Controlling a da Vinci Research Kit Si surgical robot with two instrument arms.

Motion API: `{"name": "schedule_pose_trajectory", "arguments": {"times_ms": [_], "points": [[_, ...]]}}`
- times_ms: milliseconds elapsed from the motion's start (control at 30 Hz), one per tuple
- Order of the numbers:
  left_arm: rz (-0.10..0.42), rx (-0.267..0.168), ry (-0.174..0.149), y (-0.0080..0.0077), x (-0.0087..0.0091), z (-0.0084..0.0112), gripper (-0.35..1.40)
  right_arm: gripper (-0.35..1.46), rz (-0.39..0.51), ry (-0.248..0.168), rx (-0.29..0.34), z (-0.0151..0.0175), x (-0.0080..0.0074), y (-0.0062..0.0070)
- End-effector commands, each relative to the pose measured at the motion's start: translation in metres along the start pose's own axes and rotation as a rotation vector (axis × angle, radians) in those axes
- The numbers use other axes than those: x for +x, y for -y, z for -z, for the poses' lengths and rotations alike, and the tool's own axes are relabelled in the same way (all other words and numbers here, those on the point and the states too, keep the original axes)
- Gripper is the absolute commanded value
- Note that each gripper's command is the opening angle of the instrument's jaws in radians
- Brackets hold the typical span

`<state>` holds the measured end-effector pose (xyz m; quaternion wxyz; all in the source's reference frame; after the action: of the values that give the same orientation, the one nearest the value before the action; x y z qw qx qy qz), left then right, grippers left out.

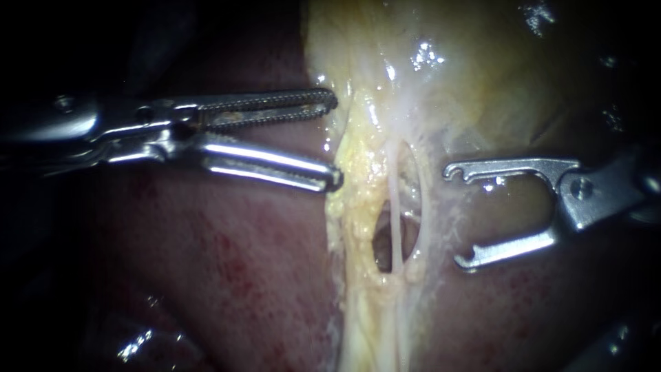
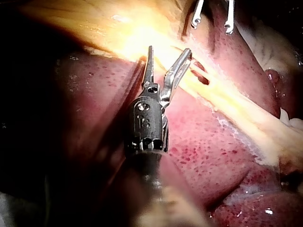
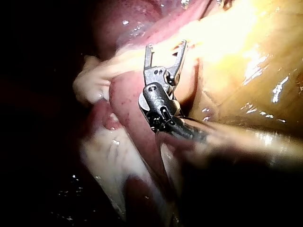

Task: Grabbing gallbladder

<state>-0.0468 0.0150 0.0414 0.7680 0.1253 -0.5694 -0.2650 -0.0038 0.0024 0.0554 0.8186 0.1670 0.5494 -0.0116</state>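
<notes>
Surgical lab — bare liver [image 1: 227, 275] and gallbladder [image 1: 468, 69].

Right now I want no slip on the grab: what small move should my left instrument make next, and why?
Probably ease the left instrument a little toward the gallbladder. It stands open with its tips just at the pale yellow edge and grips nothing, so closing here would likely catch only a sliver. The right instrument is open too, on the far side.

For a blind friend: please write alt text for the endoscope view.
Two instruments with open jaws face each other across a pale yellow strip of tissue with thin tubes, lying on dark red liver. The left instrument has toothed jaws at the strip's edge; the right instrument has a hook-tipped end effector.
</notes>
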Motion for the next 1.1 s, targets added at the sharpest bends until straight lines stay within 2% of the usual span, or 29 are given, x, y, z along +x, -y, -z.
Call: {"name": "schedule_pose_trajectory", "arguments": {"times_ms": [33,233,467,567,667,1100], "points": [[0.003,-0.001,-0.004,-0.0001,0.0002,-0.0002,0.44,0.6,0.0,0.0,0.0,0.0,0.0,0.0],[0.013,-0.011,-0.023,-0.0009,0.0017,-0.0016,0.42,0.6,0.0,0.0,0.0,0.0001,0.0,0.0],[0.031,-0.02,-0.035,-0.0014,0.003,-0.0022,0.27,0.6,0.0,0.0,0.0,0.0001,-0.0001,0.0],[0.036,-0.022,-0.041,-0.0016,0.0033,-0.0022,0.1,0.6,0.0,0.0,0.0,0.0001,-0.0001,0.0],[0.041,-0.023,-0.044,-0.0017,0.0035,-0.0021,-0.35,0.6,0.0,0.0,0.0,0.0001,-0.0001,0.0],[0.054,-0.029,-0.052,-0.0016,0.0036,-0.0018,-0.35,0.6,0.0,0.0,0.0,0.0001,-0.0001,0.0]]}}
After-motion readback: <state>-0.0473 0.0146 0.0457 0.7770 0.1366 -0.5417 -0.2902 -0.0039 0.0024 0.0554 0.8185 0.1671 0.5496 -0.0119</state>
